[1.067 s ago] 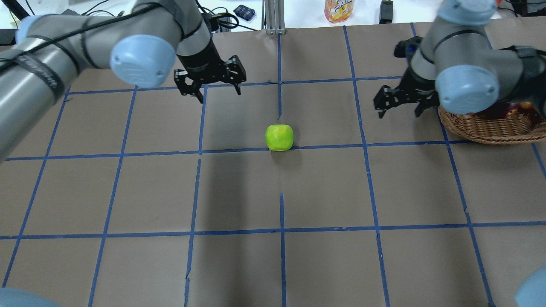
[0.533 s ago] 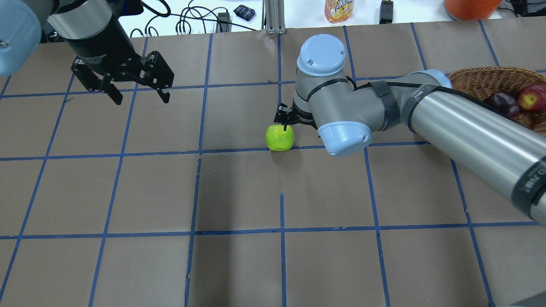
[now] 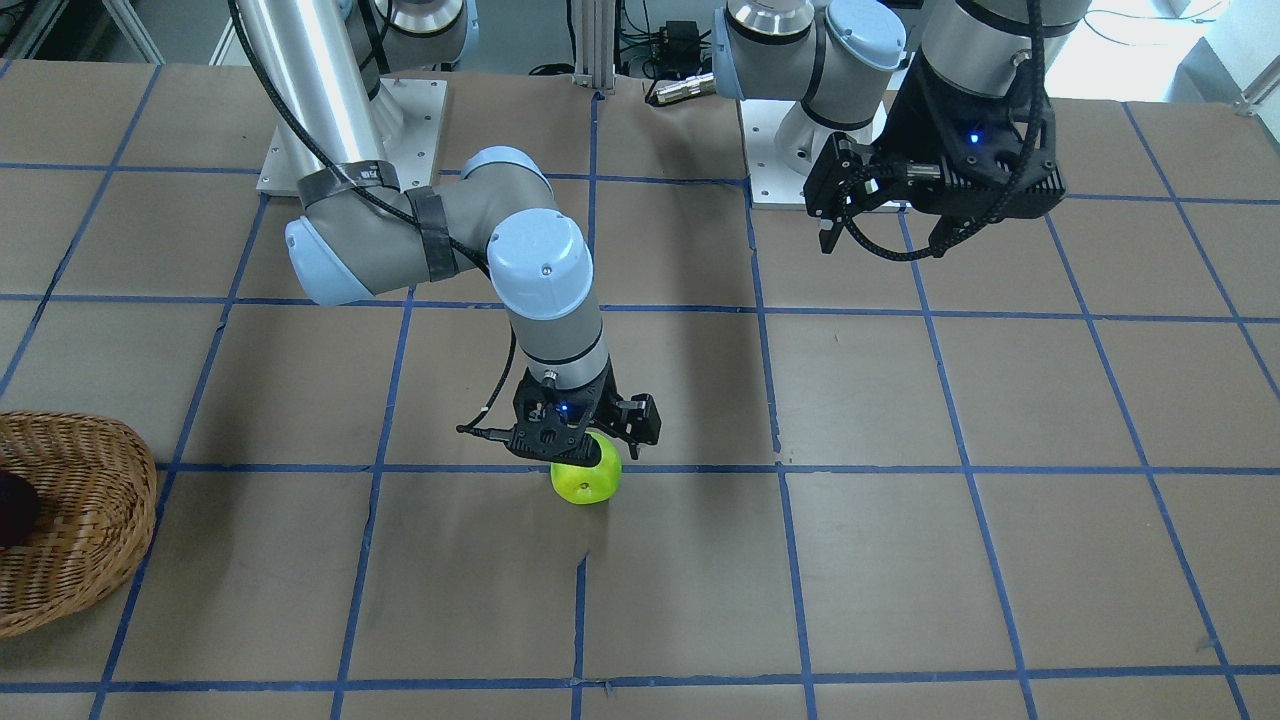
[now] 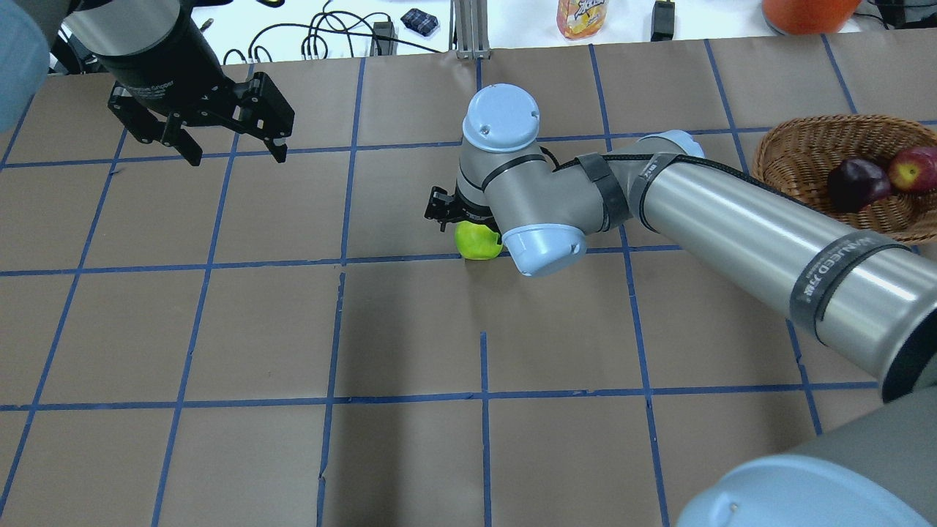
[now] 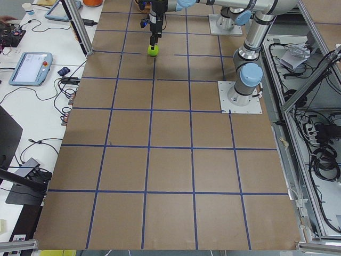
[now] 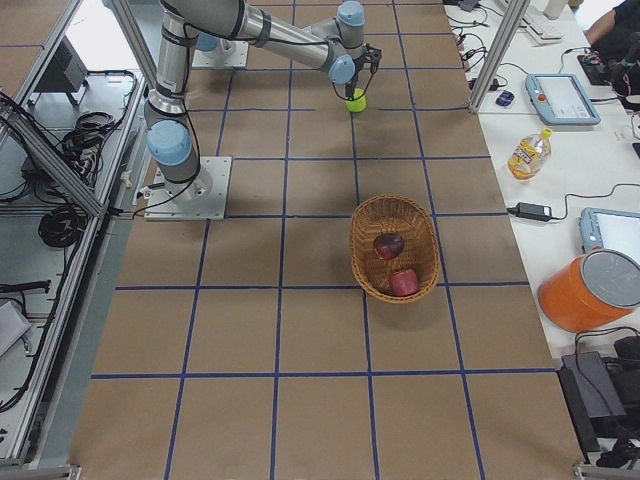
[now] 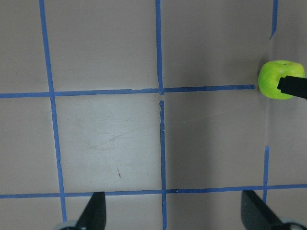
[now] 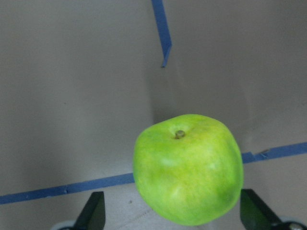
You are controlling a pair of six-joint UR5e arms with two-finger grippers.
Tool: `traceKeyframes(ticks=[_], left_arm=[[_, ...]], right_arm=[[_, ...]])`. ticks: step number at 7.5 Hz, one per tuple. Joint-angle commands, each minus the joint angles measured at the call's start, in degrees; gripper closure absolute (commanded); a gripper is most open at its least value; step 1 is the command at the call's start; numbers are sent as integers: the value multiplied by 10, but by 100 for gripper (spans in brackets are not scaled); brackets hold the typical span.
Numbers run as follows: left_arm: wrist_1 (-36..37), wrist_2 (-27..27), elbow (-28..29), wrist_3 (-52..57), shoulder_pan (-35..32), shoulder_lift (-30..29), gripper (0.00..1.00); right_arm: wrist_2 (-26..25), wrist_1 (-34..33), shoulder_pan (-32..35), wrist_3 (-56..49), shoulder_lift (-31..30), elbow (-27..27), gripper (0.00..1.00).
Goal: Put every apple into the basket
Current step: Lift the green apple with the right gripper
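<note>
Right wrist-mounted view gives you the clearest look: your right hand (image 8: 175, 212) is spread wide, its two fingers (image 8: 93, 211) at the bottom corners of the picture, and the yellow-green apple (image 8: 188, 168) sits between them with its stem up. The hand has hold of nothing. There is a plain gap on one side of the apple. On the other side the finger lies right at the fruit's edge, and you probably cannot tell from here whether it touches.

In the front-facing view the same hand points straight down over the apple, which rests on the tabletop (image 4: 410, 329) on a blue tape line (image 4: 293, 260) near the middle of the grid.

Your left hand (image 4: 238, 155) hangs above the tabletop well away from the apple, toward the far left corner in the overhead view. It is spread just as wide and holds nothing, and its wrist camera shows brown paper with blue tape lines, and the green apple near the right edge.

The basket (image 4: 805, 135) stands at the right edge of the overhead view, well apart from the green apple. The maroon apple (image 4: 853, 183) and the red apple (image 4: 911, 167) lie inside it, side by side.
</note>
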Motion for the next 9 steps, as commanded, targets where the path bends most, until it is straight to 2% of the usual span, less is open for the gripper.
traceKeyframes(ticks=[1,7,9], left_arm=[[10,2,-5,-2,0,6,0],[-21,4,11,-2,9,-9,0],[-36,41,10,3,9,-6,0]], right_arm=[[-59,-4,0,-7,20,-5,0],[-62,2,0,-18,36,3,0],[-64,3,0,-33,35,3,5]])
